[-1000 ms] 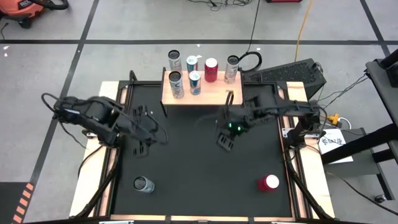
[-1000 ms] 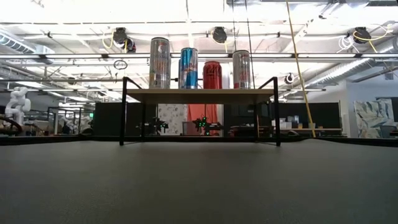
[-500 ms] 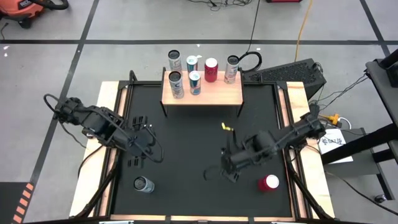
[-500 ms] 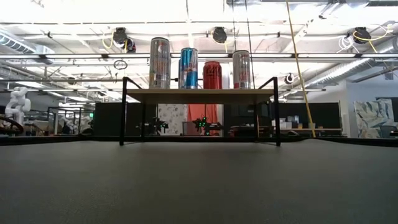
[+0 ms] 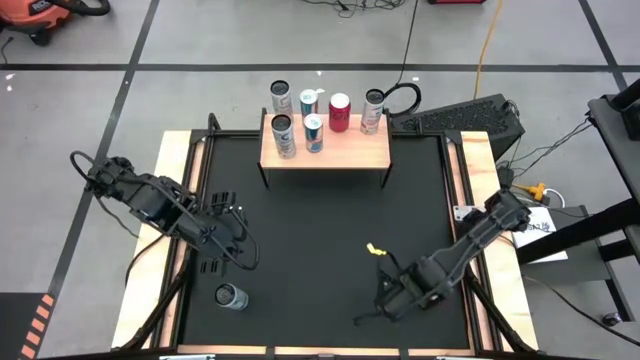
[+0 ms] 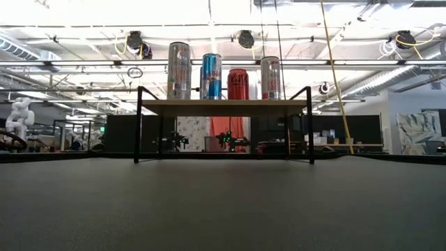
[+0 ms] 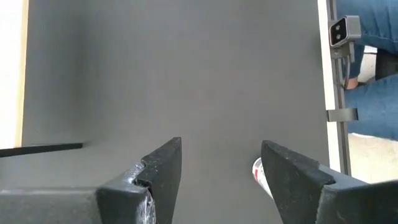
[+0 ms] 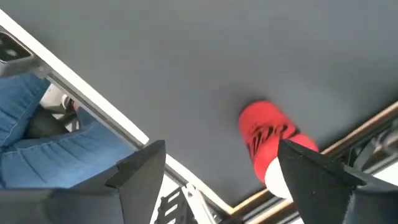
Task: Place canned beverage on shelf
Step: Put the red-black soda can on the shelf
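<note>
— Since the black mat [image 5: 310, 230] is mostly bare, where do we start?

— With the shelf [image 5: 340, 150] at its far edge. It already carries cans toward its left side, and more show along its back, so we judge the free room to be at the front right of the board.

— And the arms?

— Our right gripper [image 8: 221, 146] hangs low over the mat's near right corner with its jaws spread wide and nothing in them. Our left gripper [image 7: 221, 146] waits over the left side of the mat, its fingers apart and also empty.

— Where is the can we want?

— From above, the right arm hides it. The right wrist camera shows the red can [image 8: 264, 140] on the mat just ahead of the fingers, off toward one of them, close to the mat's edge.

— So how do we take it well?

— We centre the gap on the can first, then come down so both fingers pass its sides, and close on the middle of the body, not the rim. The silver can [image 5: 231, 296] at near left can wait.
</note>
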Available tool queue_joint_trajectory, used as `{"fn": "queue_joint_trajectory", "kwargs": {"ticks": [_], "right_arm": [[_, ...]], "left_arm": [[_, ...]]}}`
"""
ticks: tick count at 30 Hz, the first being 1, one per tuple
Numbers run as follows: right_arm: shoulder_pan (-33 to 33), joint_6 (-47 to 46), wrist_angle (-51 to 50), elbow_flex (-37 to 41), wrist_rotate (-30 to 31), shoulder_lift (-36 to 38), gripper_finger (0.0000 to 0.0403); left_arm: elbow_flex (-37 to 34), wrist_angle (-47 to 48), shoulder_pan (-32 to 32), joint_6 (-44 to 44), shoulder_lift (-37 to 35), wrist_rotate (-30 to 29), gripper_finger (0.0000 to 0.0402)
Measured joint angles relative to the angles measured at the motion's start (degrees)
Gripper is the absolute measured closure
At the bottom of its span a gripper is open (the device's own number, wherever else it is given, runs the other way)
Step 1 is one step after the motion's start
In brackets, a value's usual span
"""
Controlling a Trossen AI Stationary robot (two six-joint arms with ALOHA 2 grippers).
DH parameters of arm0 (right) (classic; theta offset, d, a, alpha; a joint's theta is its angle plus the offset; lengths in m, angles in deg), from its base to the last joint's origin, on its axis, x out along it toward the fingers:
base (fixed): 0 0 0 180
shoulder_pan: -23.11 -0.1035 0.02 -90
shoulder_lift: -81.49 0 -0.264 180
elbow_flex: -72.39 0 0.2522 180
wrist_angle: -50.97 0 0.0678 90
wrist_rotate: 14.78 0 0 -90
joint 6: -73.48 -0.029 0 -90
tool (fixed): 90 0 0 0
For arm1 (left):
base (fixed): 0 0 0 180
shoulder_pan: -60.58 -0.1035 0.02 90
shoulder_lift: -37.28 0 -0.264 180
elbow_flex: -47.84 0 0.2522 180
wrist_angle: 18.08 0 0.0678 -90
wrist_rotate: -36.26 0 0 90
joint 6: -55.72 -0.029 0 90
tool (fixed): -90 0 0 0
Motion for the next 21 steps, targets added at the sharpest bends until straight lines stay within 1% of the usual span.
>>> {"fn": "queue_joint_trajectory", "kwargs": {"ticks": [4, 8, 13, 21], "right_arm": [[-2.72, -4.77, 0.01, 1.11, 0.18, 0.00, 0.0110], [-4.90, -7.98, 0.02, 1.47, 1.64, 0.00, 0.0110], [-5.57, -10.41, 0.02, 1.47, 3.08, 0.00, 0.0110], [-5.95, -12.60, 0.01, 1.47, 2.82, 0.00, 0.0110]], "left_arm": [[0.00, 0.00, 0.00, 0.00, 0.00, 0.00, 0.0185], [0.00, -0.02, -0.02, -0.02, 0.00, 0.01, 0.0185], [0.00, -0.02, -0.02, -0.02, 0.00, -0.01, 0.0185], [0.00, -0.04, -0.02, -0.04, 0.00, -0.01, 0.0185]]}}
